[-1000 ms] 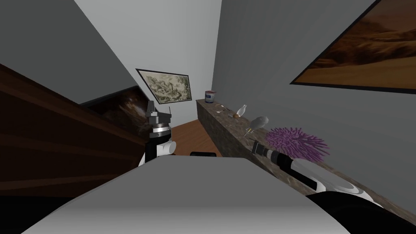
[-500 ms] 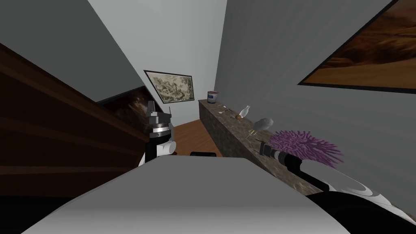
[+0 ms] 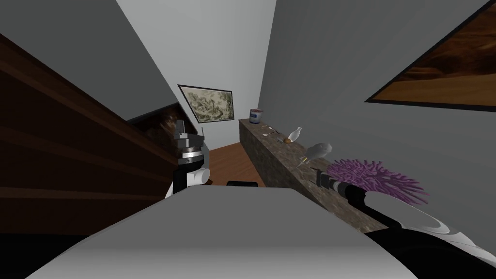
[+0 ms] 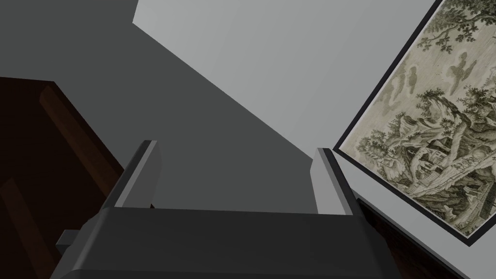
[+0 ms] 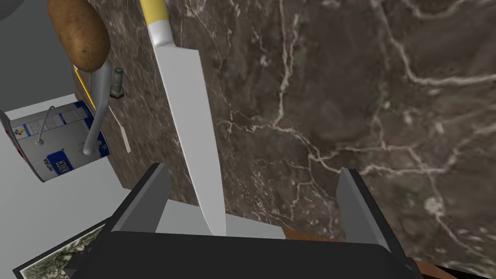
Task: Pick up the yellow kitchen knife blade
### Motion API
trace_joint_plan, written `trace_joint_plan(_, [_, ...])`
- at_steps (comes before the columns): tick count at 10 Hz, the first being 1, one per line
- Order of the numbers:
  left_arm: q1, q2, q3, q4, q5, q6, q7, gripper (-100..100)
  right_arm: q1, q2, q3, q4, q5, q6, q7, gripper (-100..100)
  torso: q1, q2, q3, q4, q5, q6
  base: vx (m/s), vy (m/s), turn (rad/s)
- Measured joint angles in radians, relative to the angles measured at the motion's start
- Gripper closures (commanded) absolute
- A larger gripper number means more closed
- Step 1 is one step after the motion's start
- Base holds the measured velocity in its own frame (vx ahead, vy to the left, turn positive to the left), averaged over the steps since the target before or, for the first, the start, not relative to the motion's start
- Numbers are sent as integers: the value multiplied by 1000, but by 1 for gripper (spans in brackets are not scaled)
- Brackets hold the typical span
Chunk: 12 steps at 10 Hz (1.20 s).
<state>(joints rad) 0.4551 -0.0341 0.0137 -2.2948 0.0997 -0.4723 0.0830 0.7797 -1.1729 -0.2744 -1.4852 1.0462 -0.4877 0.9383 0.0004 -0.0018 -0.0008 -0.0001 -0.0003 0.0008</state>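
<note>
Head camera has swung since a second ago (whole scene slid toward 3 o'clock). Right gripper (image 5: 254, 203), fingers wide apart, brackets the blade tip of the yellow-handled knife (image 5: 191, 121) at the edge of the marble counter (image 5: 363, 97); potato (image 5: 80, 34) near the handle, bare marble opposite. Left gripper (image 4: 237, 174), likewise wide, hangs at 9 o'clock.

The counter (image 5: 339, 97) is veined brown marble; the knife (image 5: 188, 111) has a smooth, pale metal blade.
</note>
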Motion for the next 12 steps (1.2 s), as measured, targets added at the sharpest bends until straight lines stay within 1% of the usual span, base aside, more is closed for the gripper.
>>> trace_joint_plan(1, [0,0,0,0,0,0,0,0,3,0,-18,23,27,-2,13,-100,1,-1,0,0,0,0,20,24,42])
trace_joint_plan(2, [0,0,0,0,0,0,0,0,5,1,-25,32,48,1,21,-100,0,0,0,0,0,0,19,31,82])
trace_joint_plan(3, [0,0,0,0,0,0,0,0,-16,-1,-17,59,81,10,25,-100,1,-1,0,0,0,-1,37,58,151])
trace_joint_plan(4, [0,0,0,0,0,0,0,0,-28,9,-30,96,111,9,49,-100,2,-1,-1,0,0,0,41,41,42])
trace_joint_plan(5, [0,0,0,0,0,0,0,0,-18,8,-44,105,137,9,59,-100,2,-2,-1,0,1,0,39,35,80])
trace_joint_plan(6, [0,0,0,0,0,0,0,0,-23,7,-50,125,168,15,64,-100,1,-2,-1,0,0,0,29,25,40])
trace_joint_plan(8, [0,0,0,0,0,0,0,0,-52,16,-51,176,218,15,90,-100,1,-1,-1,0,0,0,33,31,58])
trace_joint_plan(10, [0,0,0,0,0,0,0,0,-49,17,-61,191,269,27,94,-100,1,-2,-1,0,0,0,57,52,98])
trace_joint_plan(11, [0,0,0,0,0,0,0,0,-72,23,-62,227,297,29,111,-100,3,-3,-2,-1,0,0,44,43,32])
trace_joint_plan(12, [0,0,0,0,0,0,0,0,-77,23,-64,240,321,30,118,-100,2,-2,-1,-1,1,0,43,36,65])
